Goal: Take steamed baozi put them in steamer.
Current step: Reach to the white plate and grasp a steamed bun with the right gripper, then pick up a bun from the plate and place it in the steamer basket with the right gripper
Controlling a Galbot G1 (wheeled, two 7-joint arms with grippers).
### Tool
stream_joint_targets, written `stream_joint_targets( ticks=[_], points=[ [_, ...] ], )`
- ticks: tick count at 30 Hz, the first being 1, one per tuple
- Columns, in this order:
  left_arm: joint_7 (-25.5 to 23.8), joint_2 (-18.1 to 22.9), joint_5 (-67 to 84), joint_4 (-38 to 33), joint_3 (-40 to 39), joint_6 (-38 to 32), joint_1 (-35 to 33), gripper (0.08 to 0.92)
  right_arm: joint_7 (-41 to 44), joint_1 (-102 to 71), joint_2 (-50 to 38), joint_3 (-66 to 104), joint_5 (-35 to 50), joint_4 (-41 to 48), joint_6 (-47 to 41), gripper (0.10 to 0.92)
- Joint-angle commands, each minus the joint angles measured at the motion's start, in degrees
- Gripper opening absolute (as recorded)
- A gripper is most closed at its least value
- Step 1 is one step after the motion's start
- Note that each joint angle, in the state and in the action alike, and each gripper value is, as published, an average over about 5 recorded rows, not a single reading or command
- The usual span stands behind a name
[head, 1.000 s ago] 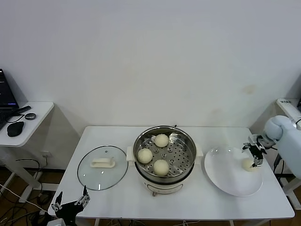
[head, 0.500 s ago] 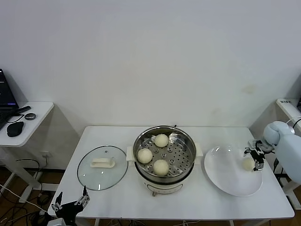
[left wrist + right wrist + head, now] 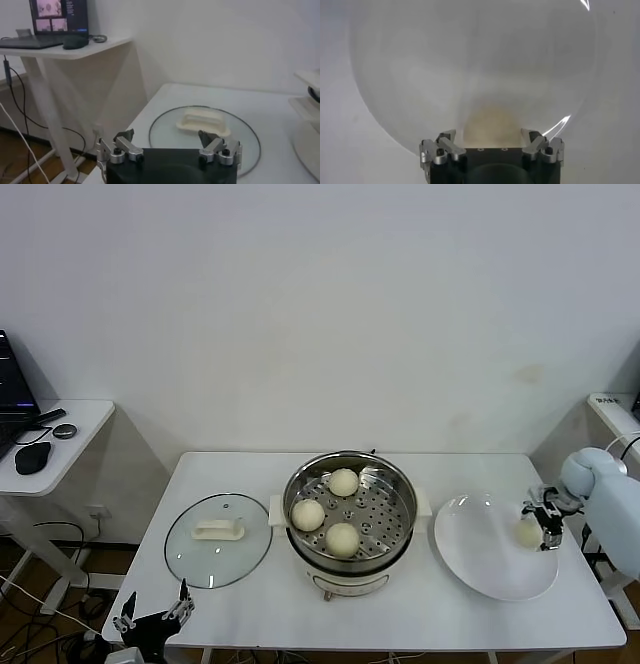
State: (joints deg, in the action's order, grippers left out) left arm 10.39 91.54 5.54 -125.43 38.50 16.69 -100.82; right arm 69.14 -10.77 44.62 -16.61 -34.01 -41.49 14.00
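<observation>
Baozi number four (image 3: 528, 532) is lying on the white plate (image 3: 480, 559) near its right rim in the head view, while three others are sitting on the holed tray of the steamer (image 3: 349, 514) at mid-table. The right gripper (image 3: 545, 520) is hanging just over that last bun. The left gripper (image 3: 152, 621) is waiting low by the table's front left corner, beside the glass lid (image 3: 218, 538).

Left wrist view: its jaws are standing wide, holding nothing.

Right wrist view: the right jaws are spread wide on either side of the bun, not touching it. It looks soft, light and easily dented, so a gentle pinch across its widest middle seems wisest.
</observation>
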Motion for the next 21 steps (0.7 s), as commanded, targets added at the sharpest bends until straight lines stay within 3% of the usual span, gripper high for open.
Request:
stream_joint_targets(
  ticks=[1,12,15,21],
  points=[
    [0.0,0.0,-0.1,-0.2,-0.3,0.0,0.0,0.823,-0.7,0.1,0.3,0.5,0.1,0.6,-0.2,0.727],
    [0.2,0.0,-0.3,-0.5,-2.1,-0.1,0.4,0.823,2.1,3.4,-0.7,-2.2,6.7,-1.5,-2.5,0.412],
    [0.2,0.0,-0.4,-0.5,-2.5,-0.1,0.8,0.823,3.4,7.6,-2.9,-7.6,14.1,-5.2,-4.4,0.366],
    [0.4,0.0,-0.4,-0.4,-3.4,-0.3,2.0,0.823,5.2,20.0,-7.8,-21.3,30.1,-16.6,-10.6,0.361]
  ],
)
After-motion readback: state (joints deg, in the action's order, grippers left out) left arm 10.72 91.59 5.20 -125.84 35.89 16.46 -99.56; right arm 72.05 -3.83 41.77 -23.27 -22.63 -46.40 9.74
